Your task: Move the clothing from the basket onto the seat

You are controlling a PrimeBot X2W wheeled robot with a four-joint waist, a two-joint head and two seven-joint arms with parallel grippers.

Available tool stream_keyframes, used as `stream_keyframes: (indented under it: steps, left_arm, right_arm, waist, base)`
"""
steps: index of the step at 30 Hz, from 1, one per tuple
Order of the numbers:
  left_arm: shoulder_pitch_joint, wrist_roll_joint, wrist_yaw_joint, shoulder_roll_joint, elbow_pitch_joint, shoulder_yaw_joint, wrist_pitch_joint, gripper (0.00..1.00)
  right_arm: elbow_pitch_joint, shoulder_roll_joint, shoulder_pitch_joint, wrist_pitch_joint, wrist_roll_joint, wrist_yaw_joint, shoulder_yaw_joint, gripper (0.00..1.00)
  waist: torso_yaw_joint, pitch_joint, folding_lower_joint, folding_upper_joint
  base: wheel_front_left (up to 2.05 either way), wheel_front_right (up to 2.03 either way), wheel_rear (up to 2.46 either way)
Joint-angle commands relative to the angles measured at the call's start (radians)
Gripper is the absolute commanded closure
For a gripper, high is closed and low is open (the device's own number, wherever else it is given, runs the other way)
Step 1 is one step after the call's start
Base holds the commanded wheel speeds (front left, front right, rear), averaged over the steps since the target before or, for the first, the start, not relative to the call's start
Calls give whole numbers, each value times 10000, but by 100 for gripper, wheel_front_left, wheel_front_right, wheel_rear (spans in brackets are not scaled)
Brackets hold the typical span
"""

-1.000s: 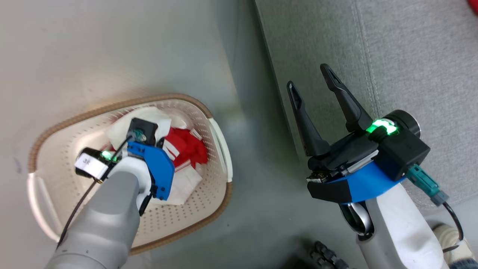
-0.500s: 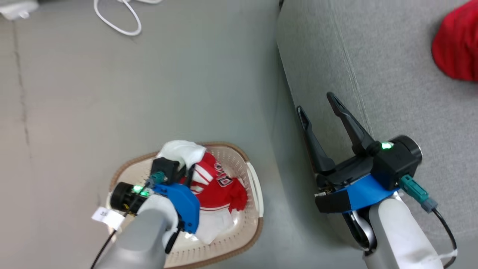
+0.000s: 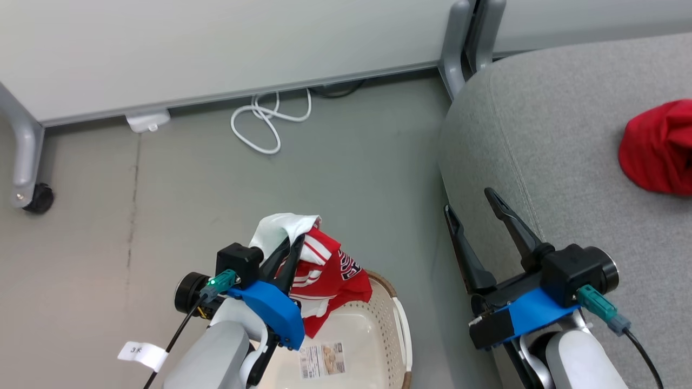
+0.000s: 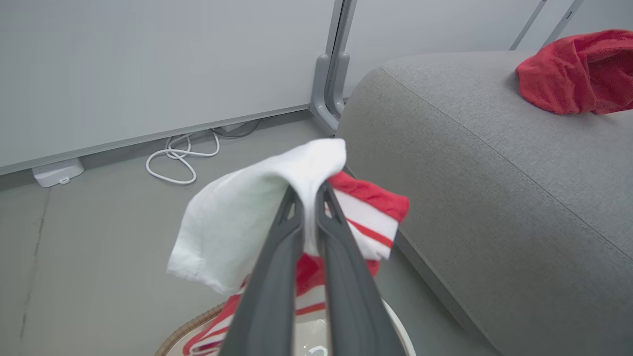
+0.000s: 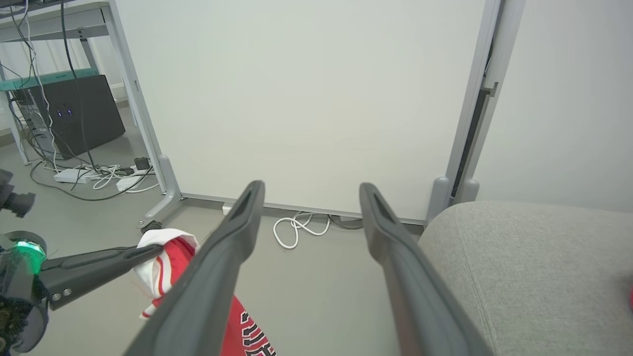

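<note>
**In the left gripper (image 3: 295, 241): striped garment (image 3: 330, 273) over the basket (image 3: 401, 324)**

The left gripper's jaws are pinched together on a white fold of the striped garment, and the rest of the cloth hangs down above the basket. The right gripper (image 3: 468, 200) has its jaws wide apart, holding nothing, at the seat (image 3: 546, 140) edge. The plain red garment (image 3: 655, 148) lies on the seat, well apart. A white cable (image 3: 265, 121) lies on the floor (image 3: 351, 162).

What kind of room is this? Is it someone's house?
Probably a lab or office, not a house: pale partition panels on wheeled metal legs, cables and power strips loose on the bare floor. The grey sofa seems placed here for practice.
</note>
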Motion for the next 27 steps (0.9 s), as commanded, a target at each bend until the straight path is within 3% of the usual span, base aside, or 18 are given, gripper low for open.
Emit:
stream_keyframes:
  steps: [1,10,27]
  left_arm:
    - [116,82,76,55,-204,150,-47,100]
    - [-322,390,14,32,-776,559,-48,100]
    - [-2984,-26,-94,-675,-424,-529,563,100]
  right_arm:
    - [-78,-5,184,37,-17,1,-19,0]
    - [-200,-5,783,334,92,1,-188,0]
    - [59,-6,1115,605,344,1,85,0]
  waist:
    - [-3,-193,3,-1]
    - [551,-928,3,-1]
    - [1299,-1519,3,-1]
  base:
    - [0,0,0]
    - [0,0,0]
    - [0,0,0]
